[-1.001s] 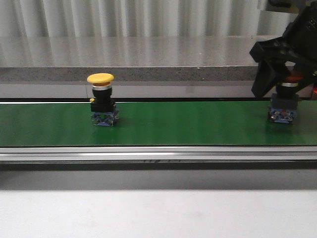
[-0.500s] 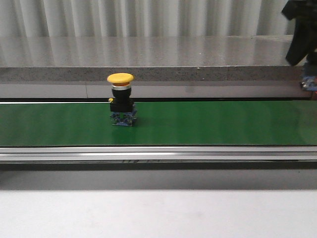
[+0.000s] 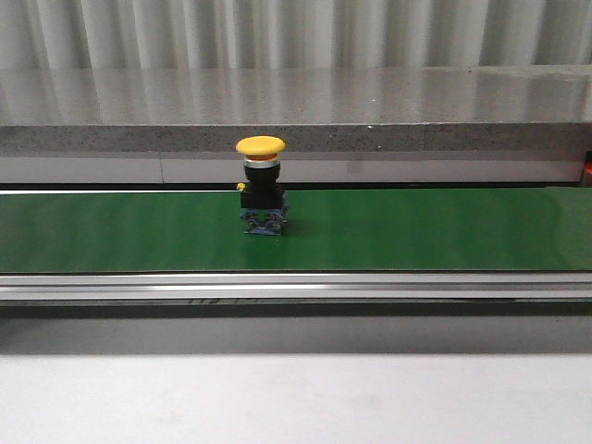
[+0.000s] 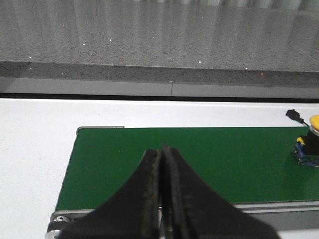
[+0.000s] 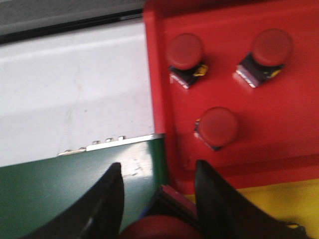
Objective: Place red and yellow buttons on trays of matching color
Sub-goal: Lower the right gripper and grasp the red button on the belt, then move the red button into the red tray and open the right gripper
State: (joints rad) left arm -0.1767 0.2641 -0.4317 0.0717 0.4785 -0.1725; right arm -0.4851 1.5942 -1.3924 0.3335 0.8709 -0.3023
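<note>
A yellow button (image 3: 262,185) stands upright on the green belt (image 3: 416,231), a little left of its middle; it also shows at the edge of the left wrist view as the yellow button (image 4: 311,144). My left gripper (image 4: 160,149) is shut with nothing in it, over the belt's left end. My right gripper (image 5: 158,167) is shut on a red button (image 5: 159,228) and hangs over the belt's end beside the red tray (image 5: 299,119). Three red buttons (image 5: 218,127) stand in that tray. A yellow tray (image 5: 269,204) lies next to it.
A grey stone ledge (image 3: 296,102) runs behind the belt, and a metal rail (image 3: 296,287) lines its front. White tabletop (image 5: 75,89) surrounds the belt's end. Neither arm shows in the front view.
The yellow button has travelled right along the belt. My right gripper lifted the red button off the belt's right end and left the front view to the right.
</note>
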